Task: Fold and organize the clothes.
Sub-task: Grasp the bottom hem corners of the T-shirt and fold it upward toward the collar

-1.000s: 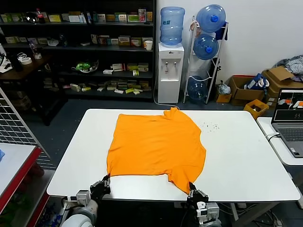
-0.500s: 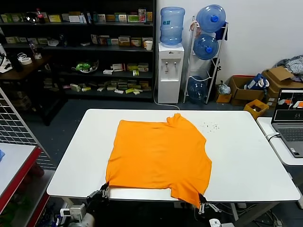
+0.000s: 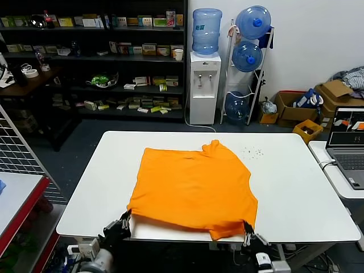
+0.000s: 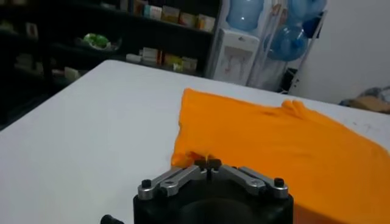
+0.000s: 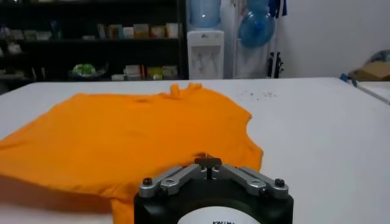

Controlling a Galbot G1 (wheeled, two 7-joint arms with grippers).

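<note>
My left gripper had its jaws clenched on the near corner of the orange T-shirt, and my right gripper pinched the other near corner. Beyond both jaws, the shirt lay spread on the white desk.

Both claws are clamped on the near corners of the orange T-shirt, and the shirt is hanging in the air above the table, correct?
Not quite. The left claw and right claw are shut on the T-shirt's near corners, but the head view shows the shirt lying spread on the table, not hanging in the air.
</note>
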